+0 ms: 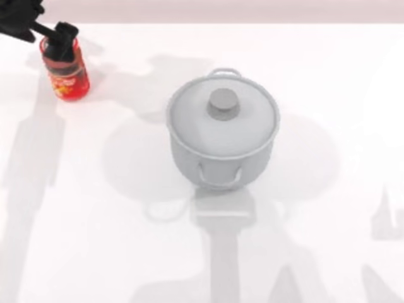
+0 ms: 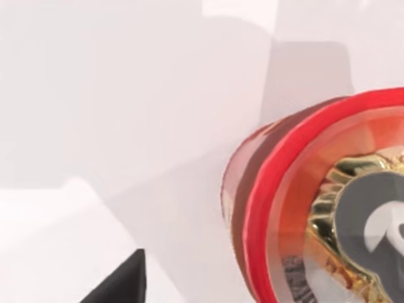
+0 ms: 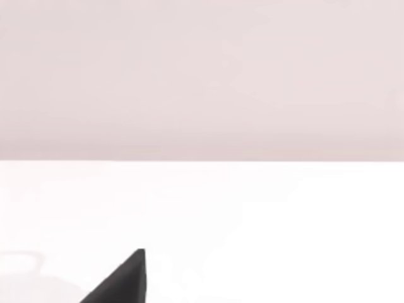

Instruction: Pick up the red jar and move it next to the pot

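From above, the left gripper (image 1: 58, 39) sits at the far left corner of the table (image 1: 315, 76), its dark fingers at the top of the red jar (image 1: 65, 71); whether they clench it I cannot tell. The jar is well apart from the pot (image 1: 222, 134), which stands mid-table. The risk as I judge it: a hold so high on the lid could let the jar swing or slip on the carry, or clip a loop handle on arrival. In the left wrist view the red jar (image 2: 315, 202) fills the right side of the frame, gold-and-grey emblem showing, no readable writing. The right wrist view shows only bare table (image 3: 252, 214); that arm is parked out of sight.
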### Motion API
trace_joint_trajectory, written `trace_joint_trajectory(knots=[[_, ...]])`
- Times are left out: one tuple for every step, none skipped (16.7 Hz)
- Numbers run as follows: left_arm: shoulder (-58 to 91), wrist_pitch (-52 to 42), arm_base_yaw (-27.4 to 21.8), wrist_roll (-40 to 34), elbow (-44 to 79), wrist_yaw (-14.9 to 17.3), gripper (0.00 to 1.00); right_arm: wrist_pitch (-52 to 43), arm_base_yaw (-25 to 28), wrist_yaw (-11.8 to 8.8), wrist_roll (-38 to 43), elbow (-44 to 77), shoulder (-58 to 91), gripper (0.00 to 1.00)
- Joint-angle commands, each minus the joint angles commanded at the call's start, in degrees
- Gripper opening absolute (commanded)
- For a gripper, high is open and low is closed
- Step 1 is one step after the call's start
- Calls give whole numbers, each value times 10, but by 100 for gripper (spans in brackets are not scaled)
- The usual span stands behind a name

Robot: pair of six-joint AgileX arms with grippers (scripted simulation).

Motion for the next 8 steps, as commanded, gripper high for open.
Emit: trace_joint_trajectory(knots=[[7, 11, -1, -2, -3, 0, 100, 0, 0, 0, 0, 0, 0, 100], [16, 23, -3, -4, -6, -1, 100, 0, 0, 0, 0, 0, 0, 100], [25, 36, -5, -6, -10, -1, 100, 0, 0, 0, 0, 0, 0, 100], [33, 48, -7, -7, -13, -2, 100, 0, 0, 0, 0, 0, 0, 100], [38, 56, -8, -9, -15, -2, 100, 0, 0, 0, 0, 0, 0, 100], [40, 59, -9, -9, -16, -2, 100, 0, 0, 0, 0, 0, 0, 100], [40, 59, -9, -9, -16, -2, 100, 0, 0, 0, 0, 0, 0, 100], [40, 59, -9, -9, -16, -2, 100, 0, 0, 0, 0, 0, 0, 100]])
